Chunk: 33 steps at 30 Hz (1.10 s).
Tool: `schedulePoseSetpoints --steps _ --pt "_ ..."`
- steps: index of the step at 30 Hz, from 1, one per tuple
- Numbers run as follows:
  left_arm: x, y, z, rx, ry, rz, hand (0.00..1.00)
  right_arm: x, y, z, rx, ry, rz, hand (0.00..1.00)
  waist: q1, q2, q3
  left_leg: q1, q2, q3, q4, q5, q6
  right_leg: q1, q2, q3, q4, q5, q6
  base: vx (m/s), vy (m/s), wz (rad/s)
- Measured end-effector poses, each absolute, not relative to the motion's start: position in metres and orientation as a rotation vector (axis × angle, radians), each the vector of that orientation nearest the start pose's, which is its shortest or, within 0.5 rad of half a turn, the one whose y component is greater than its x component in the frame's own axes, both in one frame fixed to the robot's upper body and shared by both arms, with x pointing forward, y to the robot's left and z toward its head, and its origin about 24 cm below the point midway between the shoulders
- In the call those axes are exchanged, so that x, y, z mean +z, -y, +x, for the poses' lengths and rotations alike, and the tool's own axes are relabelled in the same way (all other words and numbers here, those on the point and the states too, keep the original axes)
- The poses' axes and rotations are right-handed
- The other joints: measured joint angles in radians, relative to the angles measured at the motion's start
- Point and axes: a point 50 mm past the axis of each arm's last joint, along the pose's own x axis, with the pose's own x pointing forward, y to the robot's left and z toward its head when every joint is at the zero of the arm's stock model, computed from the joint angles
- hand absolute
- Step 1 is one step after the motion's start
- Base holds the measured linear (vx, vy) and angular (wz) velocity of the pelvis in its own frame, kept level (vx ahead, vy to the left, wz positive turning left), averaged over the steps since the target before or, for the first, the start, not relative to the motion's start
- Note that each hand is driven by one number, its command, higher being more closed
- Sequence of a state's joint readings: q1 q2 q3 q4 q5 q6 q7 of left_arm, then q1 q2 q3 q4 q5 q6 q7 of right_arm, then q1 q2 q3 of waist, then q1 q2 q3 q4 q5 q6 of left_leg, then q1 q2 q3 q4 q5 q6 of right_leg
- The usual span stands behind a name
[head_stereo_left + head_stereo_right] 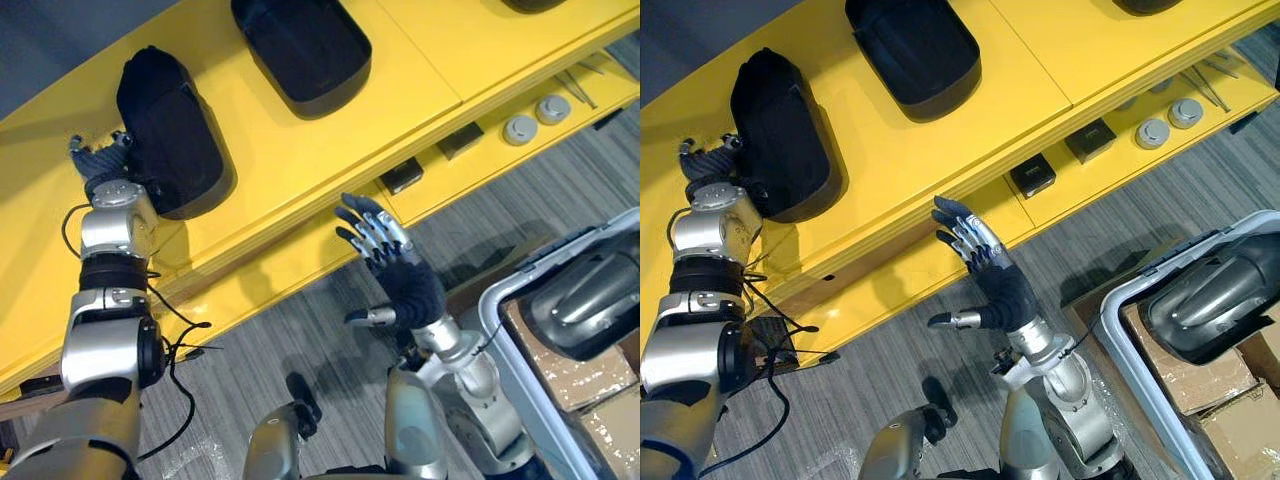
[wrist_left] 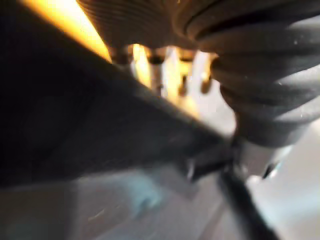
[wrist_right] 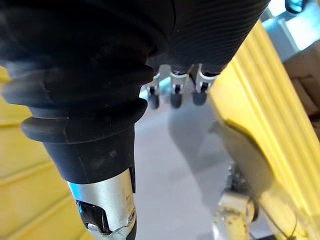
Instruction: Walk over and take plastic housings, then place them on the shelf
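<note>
A black plastic housing (image 1: pixel 170 125) lies on the top of the yellow shelf (image 1: pixel 300 150) at the left. My left hand (image 1: pixel 100 160) rests against its left side, fingers relaxed beside it and not wrapped round it; in the left wrist view the dark housing (image 2: pixel 75 125) sits close by the fingers (image 2: pixel 155 70). A second black housing (image 1: pixel 300 50) lies further back on the shelf top. My right hand (image 1: pixel 395 265) hangs open in the air in front of the shelf's edge, holding nothing.
The lower shelf level holds two small black boxes (image 1: pixel 400 178) (image 1: pixel 460 142) and two round grey pieces (image 1: pixel 520 128). At the right stands a white-rimmed cart (image 1: pixel 500 320) with a grey housing (image 1: pixel 585 300) and cardboard boxes (image 1: pixel 570 385). Grey floor lies below.
</note>
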<state>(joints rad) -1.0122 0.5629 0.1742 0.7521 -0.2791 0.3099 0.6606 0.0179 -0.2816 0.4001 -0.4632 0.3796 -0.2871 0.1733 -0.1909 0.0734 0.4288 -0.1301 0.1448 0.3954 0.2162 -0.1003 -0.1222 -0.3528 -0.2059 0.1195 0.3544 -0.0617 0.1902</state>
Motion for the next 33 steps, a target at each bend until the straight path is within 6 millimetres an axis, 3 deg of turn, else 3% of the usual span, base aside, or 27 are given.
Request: schedulePoseSetpoints --steps 1,5,6,10,12,15,16,19,21,22,24,27,33 --pt "0.233 -0.305 0.374 0.914 0.083 -0.015 0.00 0.148 0.090 0.199 0.652 0.596 0.221 0.00 -0.002 -0.002 0.001 0.008 0.001 0.000 -0.002 0.000 0.000 0.009 0.001 -0.002 -0.005 0.001 -0.001 0.00 0.000 0.00" --pt "0.289 -0.314 0.359 0.974 0.351 0.010 0.00 0.140 0.094 0.192 0.624 0.607 0.237 0.00 -0.028 -0.007 0.001 0.071 -0.001 0.000 -0.038 0.002 -0.002 0.077 0.005 -0.011 -0.043 0.006 -0.002 0.03 0.004 -0.04" --pt "0.311 -0.312 0.353 0.975 0.468 0.026 0.00 0.138 0.095 0.191 0.615 0.609 0.230 0.00 -0.029 -0.008 -0.001 0.086 0.000 -0.004 -0.048 0.003 -0.003 0.097 0.006 -0.016 -0.060 0.009 -0.002 0.05 0.007 -0.01" --pt "0.333 -0.303 0.345 0.937 0.643 0.045 0.00 0.136 0.094 0.197 0.592 0.633 0.108 0.00 -0.028 -0.003 -0.016 0.096 0.003 -0.029 -0.060 0.006 -0.006 0.152 0.011 -0.046 -0.137 0.042 -0.003 0.03 0.007 0.09" --pt "0.331 -0.297 0.338 0.891 0.716 0.053 0.00 0.137 0.094 0.200 0.575 0.651 0.065 0.00 -0.022 -0.006 -0.040 0.108 0.001 -0.051 -0.083 0.017 -0.007 0.184 0.010 -0.073 -0.167 0.051 -0.005 0.07 -0.002 0.27" --pt "0.300 -0.285 0.321 0.767 0.785 0.053 0.00 0.140 0.097 0.203 0.540 0.665 0.043 0.00 -0.006 0.001 -0.096 0.147 0.004 -0.090 -0.111 0.021 -0.013 0.263 0.009 -0.129 -0.211 0.051 -0.005 0.10 -0.011 0.41" --pt "0.279 -0.277 0.309 0.705 0.796 0.030 0.00 0.140 0.101 0.205 0.524 0.668 0.039 1.00 0.010 0.005 -0.142 0.150 0.004 -0.117 -0.116 0.022 -0.013 0.290 0.007 -0.157 -0.232 0.051 -0.005 0.13 0.002 0.57" --pt "0.222 -0.256 0.275 0.589 0.751 -0.040 0.00 0.137 0.107 0.211 0.481 0.653 0.024 1.00 0.051 0.004 -0.198 0.187 0.000 -0.176 -0.121 0.022 -0.013 0.394 0.000 -0.238 -0.275 0.050 -0.005 0.13 0.001 0.63" --pt "0.165 -0.241 0.233 0.564 0.635 -0.125 0.00 0.128 0.111 0.218 0.411 0.614 0.016 1.00 0.103 -0.001 -0.237 0.201 -0.004 -0.227 -0.126 0.022 -0.013 0.458 -0.003 -0.303 -0.302 0.049 -0.006 0.06 -0.007 0.66" --pt "0.153 -0.238 0.224 0.572 0.599 -0.142 0.00 0.126 0.112 0.220 0.391 0.606 0.010 1.00 0.119 -0.004 -0.242 0.200 -0.006 -0.237 -0.128 0.022 -0.013 0.469 -0.003 -0.318 -0.310 0.049 -0.007 0.01 -0.020 0.63" --pt "0.111 -0.234 0.198 0.632 0.425 -0.147 0.00 0.119 0.110 0.229 0.341 0.580 0.009 1.00 0.175 -0.011 -0.247 0.199 -0.010 -0.278 -0.140 0.027 -0.019 0.505 -0.001 -0.369 -0.328 0.044 -0.014 -0.04 -0.026 0.56" --pt "0.078 -0.230 0.172 0.675 0.262 -0.151 0.00 0.110 0.105 0.235 0.268 0.543 0.029 1.00 0.207 -0.028 -0.256 0.199 -0.014 -0.305 -0.161 0.048 -0.022 0.526 -0.001 -0.405 -0.338 0.036 -0.025 -0.08 -0.025 0.33" --pt "0.039 -0.223 0.148 0.639 0.071 -0.094 0.00 0.077 0.108 0.245 0.166 0.370 0.052 1.00 0.237 -0.068 -0.284 0.189 -0.016 -0.338 -0.241 0.110 -0.030 0.511 0.003 -0.450 -0.343 0.032 -0.031 -0.08 -0.026 0.20"
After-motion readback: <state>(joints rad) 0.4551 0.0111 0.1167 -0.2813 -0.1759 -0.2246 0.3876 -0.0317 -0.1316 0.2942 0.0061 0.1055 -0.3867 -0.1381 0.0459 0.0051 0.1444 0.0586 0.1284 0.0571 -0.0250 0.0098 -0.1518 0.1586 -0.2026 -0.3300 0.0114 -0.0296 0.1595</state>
